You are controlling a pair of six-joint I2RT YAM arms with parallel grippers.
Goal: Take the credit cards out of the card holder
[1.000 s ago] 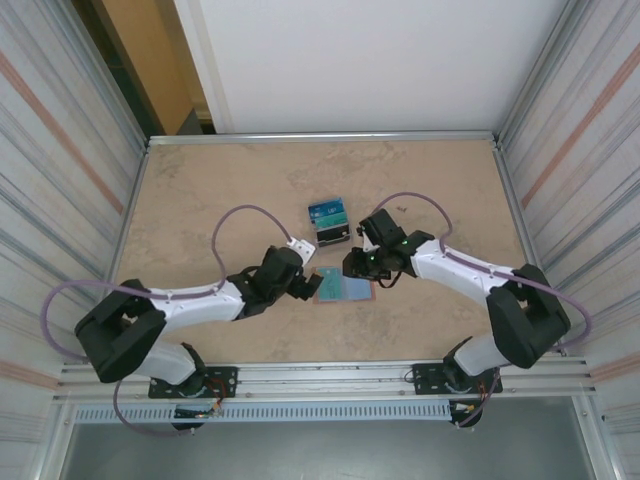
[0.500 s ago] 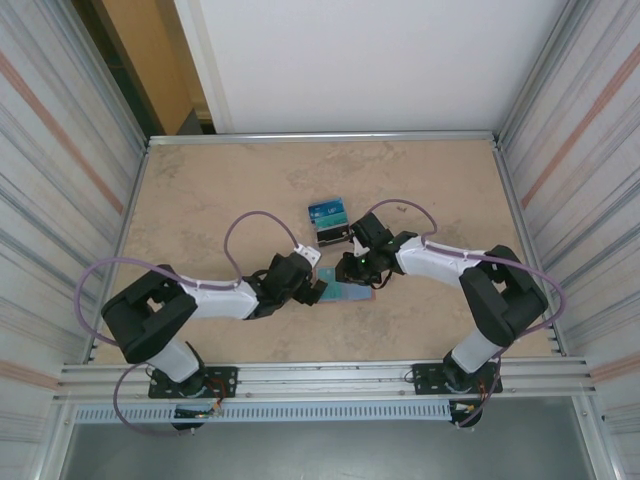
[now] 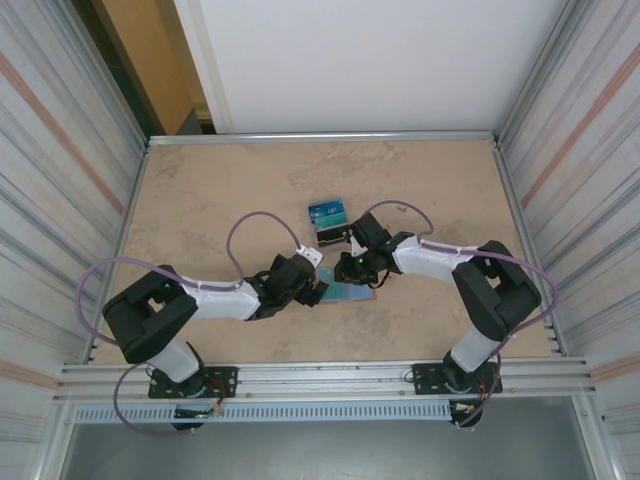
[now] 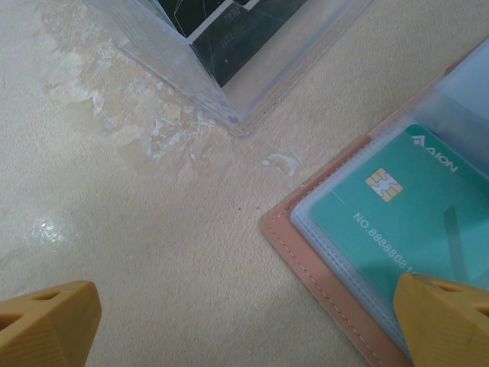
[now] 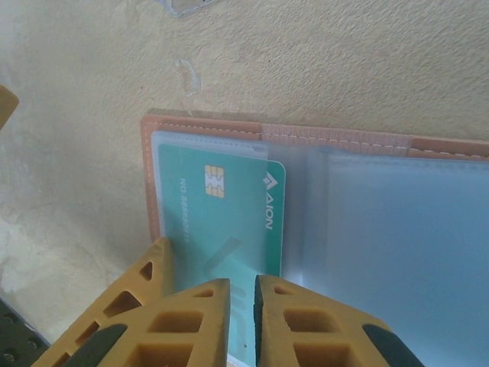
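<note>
The card holder (image 3: 352, 292) lies open on the table, tan leather edge (image 5: 200, 125) and pale clear sleeves up. A teal credit card (image 5: 228, 218) with a gold chip sits in its left sleeve, also seen from the left wrist as a teal credit card (image 4: 401, 222). My right gripper (image 5: 243, 284) points down at that card, jaws nearly closed with a thin slit, tips at the card's right edge; whether it pinches the card is unclear. In the top view the right gripper (image 3: 346, 272) is over the holder. My left gripper (image 3: 318, 291) is open; one of its fingers (image 4: 447, 321) overlaps the holder's (image 4: 328, 264) corner.
A clear plastic stand (image 3: 330, 222) holding blue cards is just behind the holder, its corner (image 4: 229, 115) close to the left gripper (image 4: 244, 325). Metal walls (image 3: 90, 180) fence the table on both sides. Both arms' cables loop above the table.
Both arms moved in toward the card holder a second ago and the left has since held still, while the right still moves slowly. The right gripper's jaws have narrowed over the teal card.
</note>
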